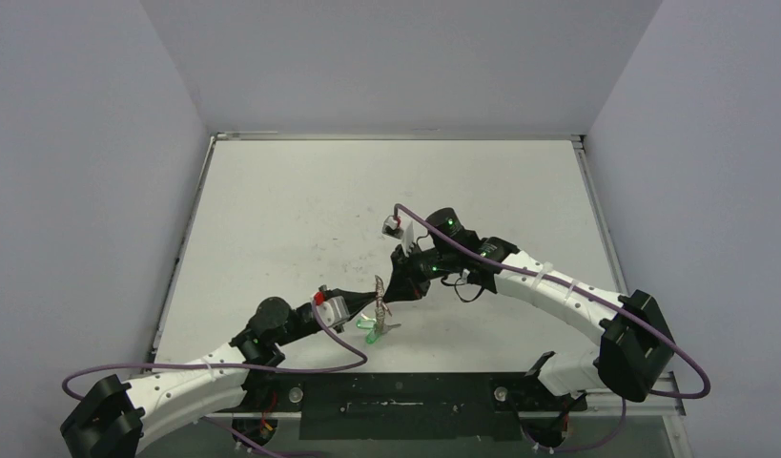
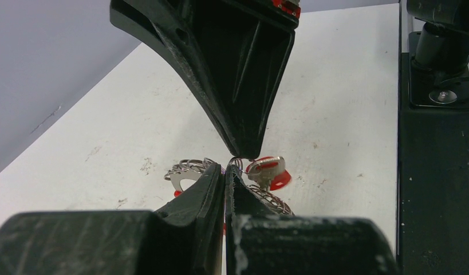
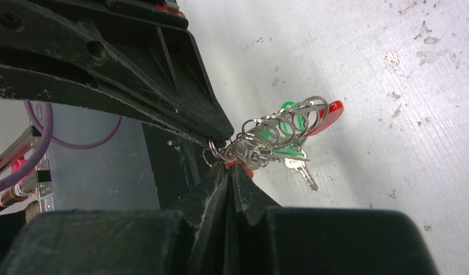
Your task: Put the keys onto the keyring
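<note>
The keyring (image 1: pixel 379 294) stands on edge above the table, and my left gripper (image 1: pixel 371 307) is shut on it. In the left wrist view the jaws (image 2: pixel 225 171) pinch it, its silvery loops (image 2: pixel 189 169) fanning out on both sides. My right gripper (image 1: pixel 395 292) meets it from the other side, tip to tip. Its jaws (image 3: pixel 228 166) are shut, with a bit of red at their tips. The key with the red tag (image 2: pixel 268 170) hangs right by them. Green-tagged keys (image 3: pixel 282 136) hang among the keyring's loops (image 3: pixel 289 121), and one green tag (image 1: pixel 370 333) shows below the ring.
The white table (image 1: pixel 291 210) is scuffed and walled on the left, back and right. A black base plate (image 1: pixel 405 391) runs along the near edge. Purple cables (image 1: pixel 319 367) loop from both arms. The left gripper's body (image 3: pixel 134 69) fills the top left of the right wrist view.
</note>
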`<state>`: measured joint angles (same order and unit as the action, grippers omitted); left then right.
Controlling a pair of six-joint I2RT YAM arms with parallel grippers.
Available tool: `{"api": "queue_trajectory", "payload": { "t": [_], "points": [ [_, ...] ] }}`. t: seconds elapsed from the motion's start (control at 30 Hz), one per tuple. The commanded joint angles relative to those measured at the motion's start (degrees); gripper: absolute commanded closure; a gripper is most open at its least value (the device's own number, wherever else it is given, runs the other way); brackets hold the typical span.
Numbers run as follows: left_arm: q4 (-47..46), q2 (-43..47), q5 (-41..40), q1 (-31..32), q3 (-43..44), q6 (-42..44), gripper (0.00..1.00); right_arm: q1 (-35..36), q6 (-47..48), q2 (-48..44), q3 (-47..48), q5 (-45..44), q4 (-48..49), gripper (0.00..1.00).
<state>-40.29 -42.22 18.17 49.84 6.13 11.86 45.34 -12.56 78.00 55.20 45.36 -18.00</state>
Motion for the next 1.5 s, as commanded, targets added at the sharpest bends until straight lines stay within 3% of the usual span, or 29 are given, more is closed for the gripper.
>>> {"api": "queue_trajectory", "payload": {
  "t": [0.0, 0.3, 0.53, 0.8, 1.1, 1.3, 1.47],
  "points": [
    [-3.58, 1.34, -1.12, 0.1, 0.64, 0.53, 1.0, -0.46, 2.33, -0.48, 0.01, -0.24, -2.06, 1.0],
    [-3.52, 1.48, -1.21, 0.1, 0.57, 0.6, 1.0, -1.08, 2.28, -1.04, 0.09, -0.27, -2.4, 1.0],
    [-3.6, 1.35, -1.39, 0.08, 0.53, 0.64, 1.0, -1.73, -1.89, -5.96, -3.34, 0.23, 4.9, 0.61],
    [-3.74, 1.25, -1.25, 0.08, 0.56, 0.56, 1.0, -1.77, -9.26, -5.0, -6.75, 1.05, 14.46, 0.43],
    [-3.48, 1.69, -1.28, 0.1, 0.64, 0.6, 1.0, -1.04, -10.31, -2.06, -7.19, 0.51, 17.11, 0.45],
    [-2.96, 2.21, -1.4, 0.08, 0.64, 0.61, 1.0, 0.92, -1.92, -0.37, -3.76, -3.74, 5.47, 0.51],
    [-2.9, 2.21, -1.41, 0.08, 0.61, 0.61, 1.0, 0.99, 1.87, -0.63, -3.44, -4.65, 1.08, 0.66]
  ]
}}
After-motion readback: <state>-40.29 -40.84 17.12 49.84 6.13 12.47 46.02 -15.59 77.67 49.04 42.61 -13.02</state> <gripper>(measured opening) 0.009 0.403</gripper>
